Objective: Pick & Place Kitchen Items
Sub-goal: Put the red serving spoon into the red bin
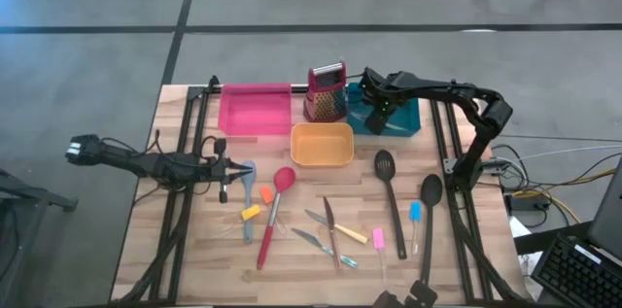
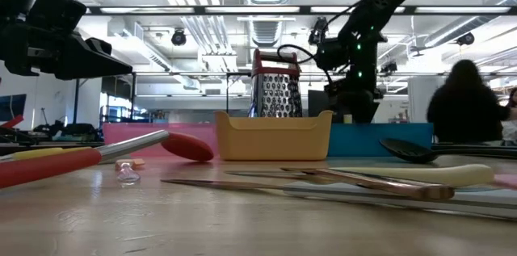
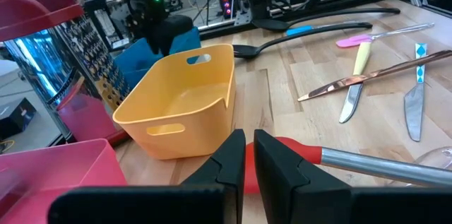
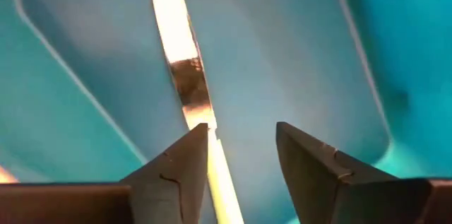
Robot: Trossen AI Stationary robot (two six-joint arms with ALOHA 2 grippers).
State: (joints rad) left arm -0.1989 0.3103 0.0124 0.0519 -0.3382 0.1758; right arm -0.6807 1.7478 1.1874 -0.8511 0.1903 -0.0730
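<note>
Three trays: pink (image 1: 255, 109), orange (image 1: 322, 145), teal (image 1: 400, 117). Right gripper (image 4: 240, 155) hovers inside the teal tray, fingers apart, gold knife (image 4: 185, 75) lying loose beneath. Left gripper (image 3: 246, 164) near the orange tray, fingers closed, empty. Two black spoons (image 1: 390, 187) beside the orange tray.

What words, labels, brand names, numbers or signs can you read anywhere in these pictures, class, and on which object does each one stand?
None can be read.
The red box grater, the pink tray, the orange tray and the teal tray carry no visible print.
The utensils on the table show no lettering.
The room behind shows no legible sign.
</note>
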